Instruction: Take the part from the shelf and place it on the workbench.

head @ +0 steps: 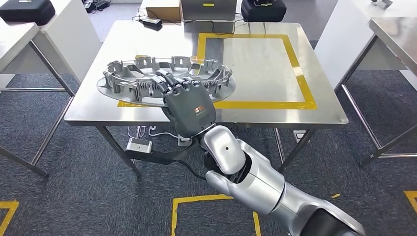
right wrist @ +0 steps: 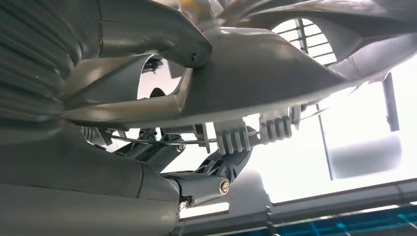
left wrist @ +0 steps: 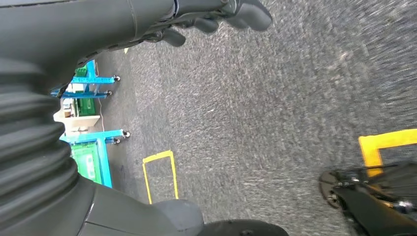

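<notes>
The part [head: 129,82] is a round grey wheel-cover ring with ribbed clips around its rim. It lies over the near left area of the steel workbench [head: 275,110], overlapping the yellow tape corner. My right hand [head: 189,105] grips its near rim, fingers on top of the ring. The right wrist view shows the part's underside [right wrist: 275,73] close up, with my fingers [right wrist: 216,179] hooked at the rim. Whether the part rests on the table I cannot tell. My left hand [left wrist: 216,17] hangs over grey carpet, holding nothing, fingers loosely bent.
A yellow tape rectangle [head: 295,69] marks the workbench top. A black case [head: 263,9] and boxes [head: 206,9] sit at its far edge. White tables [head: 29,34] flank it on both sides. Blue shelf carts [left wrist: 91,147] stand on the carpet.
</notes>
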